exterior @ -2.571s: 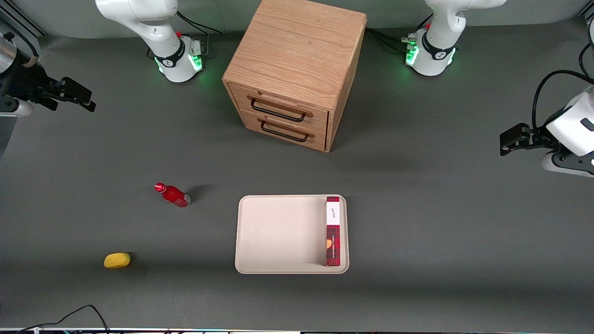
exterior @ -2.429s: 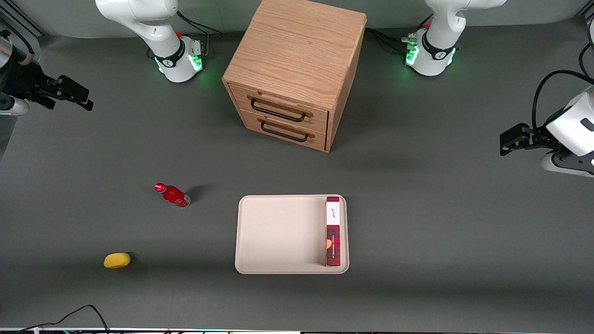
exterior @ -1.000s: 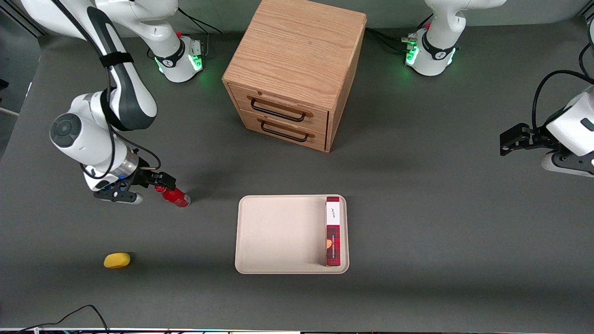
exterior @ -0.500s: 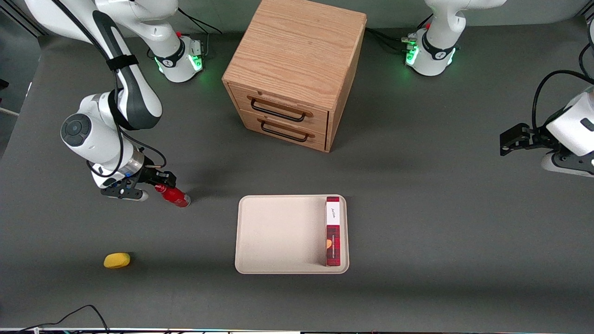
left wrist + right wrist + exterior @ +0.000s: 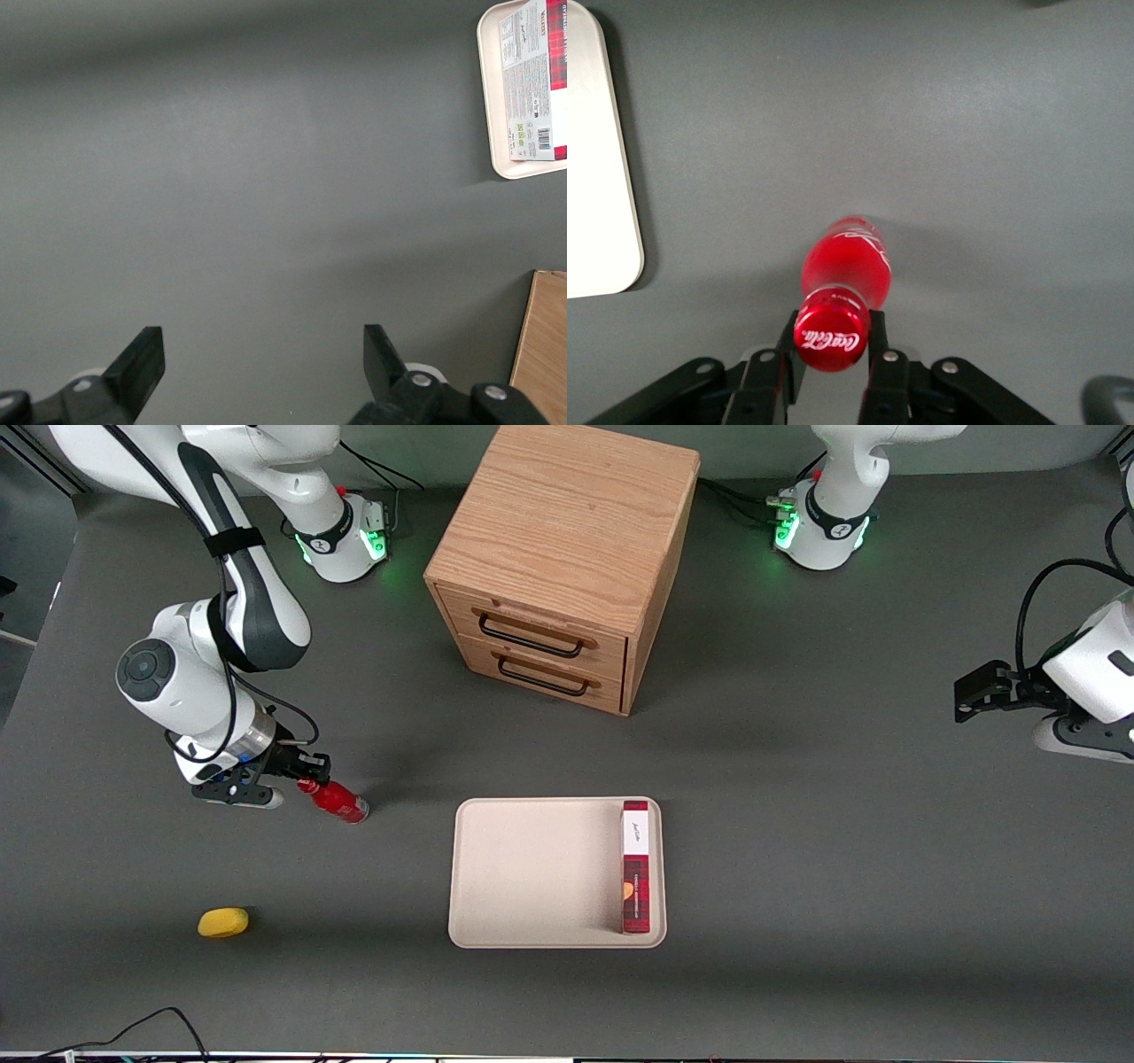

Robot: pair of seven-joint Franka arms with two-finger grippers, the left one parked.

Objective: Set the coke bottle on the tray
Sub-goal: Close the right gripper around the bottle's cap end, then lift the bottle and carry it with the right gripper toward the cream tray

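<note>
- Right wrist view: the gripper (image 5: 831, 354) has its fingers (image 5: 883, 365) clamped on the neck of the coke bottle (image 5: 843, 266), just under the red cap. Gripping high there probably lets the bottle hang upright for the carry.
- Front view: the coke bottle (image 5: 337, 801) stands on the bench (image 5: 797, 850) with the gripper (image 5: 301, 772) at its cap, well apart from the tray (image 5: 532, 872) toward the working arm's end.
- One plaid box (image 5: 635, 866) lies along the tray's edge toward the parked arm's end, so most of the tray floor is bare, likely room enough to set the bottle down.
- Count: one bottle, one tray, one plaid box, one yellow oval object (image 5: 222, 922), and one wooden cabinet (image 5: 567, 540) with two drawers.
</note>
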